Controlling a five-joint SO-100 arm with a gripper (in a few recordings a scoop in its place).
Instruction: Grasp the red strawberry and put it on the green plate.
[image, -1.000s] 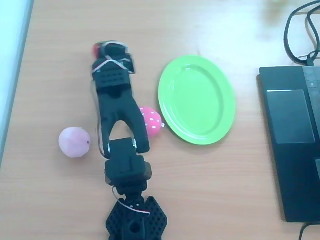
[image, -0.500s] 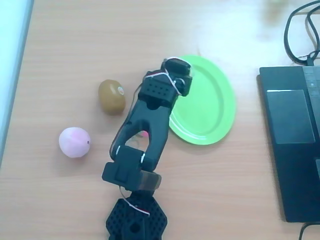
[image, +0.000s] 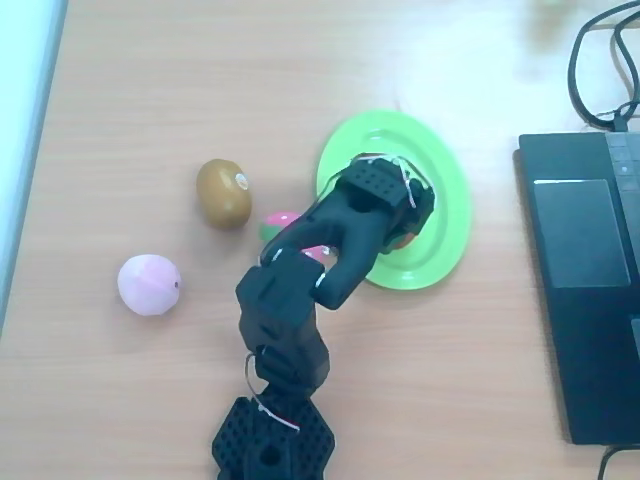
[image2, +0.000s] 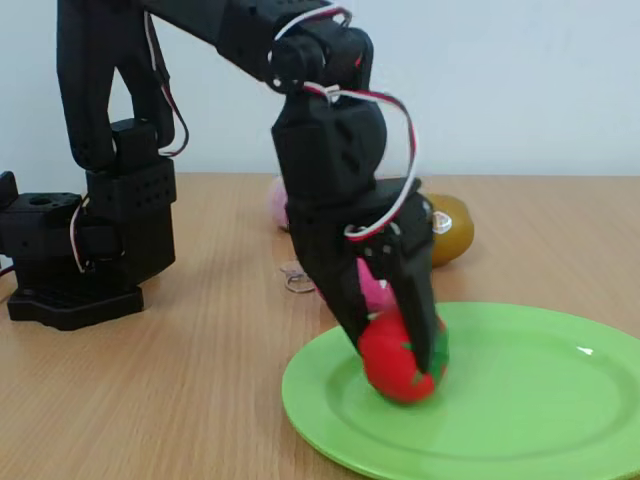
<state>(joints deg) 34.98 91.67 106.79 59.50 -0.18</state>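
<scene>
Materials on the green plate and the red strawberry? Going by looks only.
Green plate: looks like smooth, glossy plastic, with a white light glint on its surface and an even lime colour. Red strawberry, held in the hand: plain matte red with a soft sheen, probably plastic or foam; can't tell which.

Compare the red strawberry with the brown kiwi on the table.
The red strawberry is bright red, while the brown kiwi is brown with a small white sticker. The strawberry sits on the green plate between the gripper's jaws, while the kiwi lies free on the bare table. Both are small toy fruits.
</scene>
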